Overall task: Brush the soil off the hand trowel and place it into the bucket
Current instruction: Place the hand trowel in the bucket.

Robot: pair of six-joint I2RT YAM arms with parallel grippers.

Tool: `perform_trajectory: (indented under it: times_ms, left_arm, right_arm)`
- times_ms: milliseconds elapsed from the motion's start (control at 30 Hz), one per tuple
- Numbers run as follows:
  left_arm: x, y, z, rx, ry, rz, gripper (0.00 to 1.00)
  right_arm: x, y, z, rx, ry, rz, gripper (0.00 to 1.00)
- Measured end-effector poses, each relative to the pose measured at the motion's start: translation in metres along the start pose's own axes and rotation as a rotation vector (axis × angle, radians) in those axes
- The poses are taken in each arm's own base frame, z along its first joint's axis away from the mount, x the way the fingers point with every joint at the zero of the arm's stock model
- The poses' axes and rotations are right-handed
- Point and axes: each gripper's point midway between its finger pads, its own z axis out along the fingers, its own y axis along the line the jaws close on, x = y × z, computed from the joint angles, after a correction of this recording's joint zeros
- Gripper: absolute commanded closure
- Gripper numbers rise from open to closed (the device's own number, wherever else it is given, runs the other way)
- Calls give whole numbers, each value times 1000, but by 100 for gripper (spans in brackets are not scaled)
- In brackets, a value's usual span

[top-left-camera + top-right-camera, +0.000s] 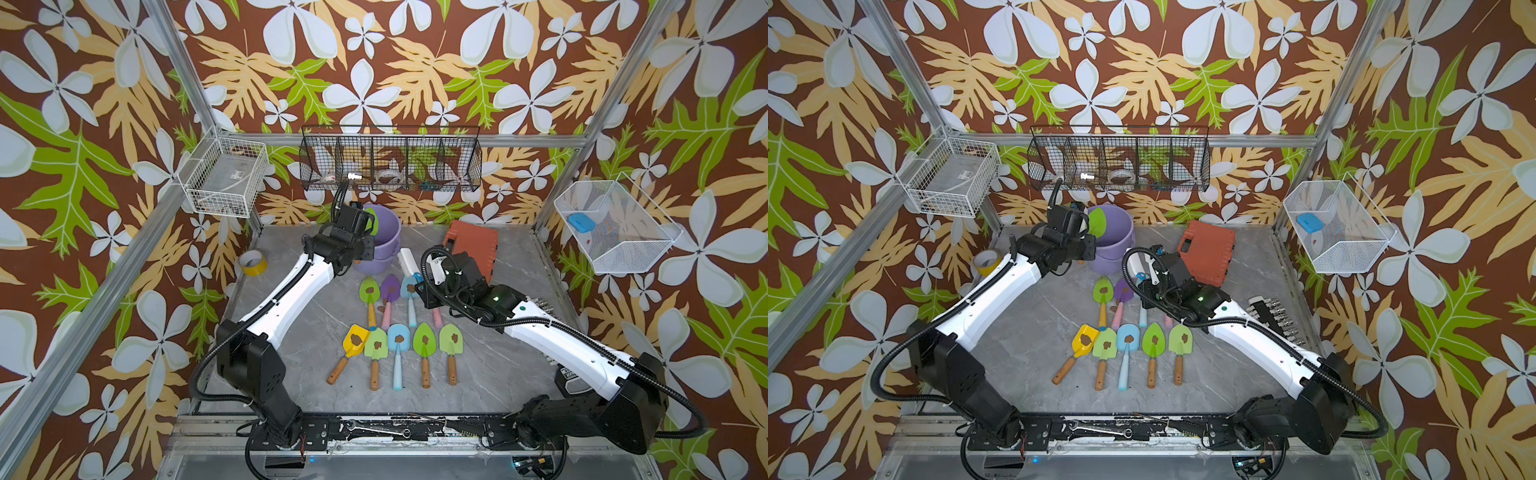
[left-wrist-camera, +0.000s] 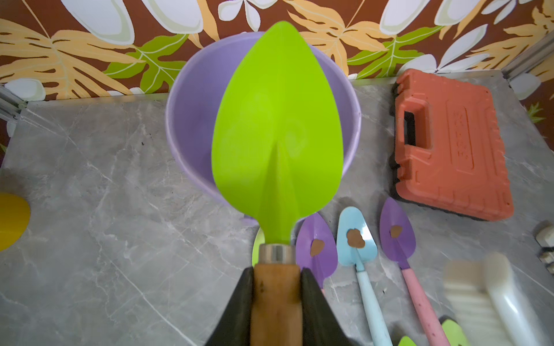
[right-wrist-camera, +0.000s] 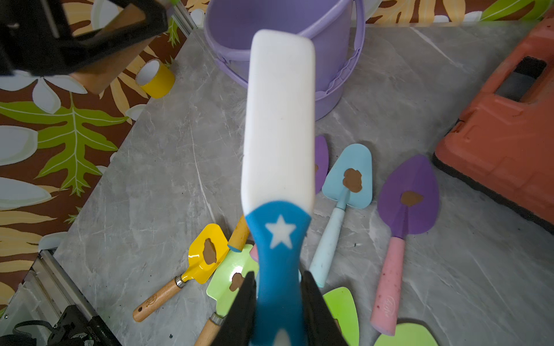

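While left tool clamps green trowel over bucket, right tool grips star-marked brush

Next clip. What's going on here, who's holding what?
The left pincer is shut on a green trowel's wooden handle, holding its blade, no soil showing, at the purple bucket's mouth, not yet released. The right pincer grips a white brush by its blue handle above the table. The other trowels lie in rows there, brown soil blobs on their blades.
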Motion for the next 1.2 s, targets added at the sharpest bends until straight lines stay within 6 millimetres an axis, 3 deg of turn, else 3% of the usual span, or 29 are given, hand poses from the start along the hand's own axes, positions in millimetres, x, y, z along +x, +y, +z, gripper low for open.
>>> perform_trajectory:
  times_ms: [333,367,567,667,900,1067,1133,1200]
  left_arm:
    - [-30,-12,69,-10,40,-28,100]
    - [-31,-12,77,-13,47,-36,97]
    - [-31,-9,97,-24,71,-53,55]
    - [-41,-10,93,-22,48,-71,43]
    - [-49,-7,82,-32,19,-81,45]
    - [-49,3,43,-39,-18,-96,48]
    - [-40,7,26,-31,-27,-111,48]
    - [-13,12,6,-20,-14,-115,49]
  right_arm:
    - [6,-3,-1,4,7,0,100]
    - [6,-3,-1,4,7,0,100]
    - [6,-8,-4,16,-5,3,100]
    - [7,-8,-4,18,-3,4,100]
    - [6,-8,-4,14,-7,4,100]
    - [6,-5,-5,1,-7,4,100]
    - [9,-4,-5,-10,-3,4,100]
    - [16,-3,-3,-23,5,5,100]
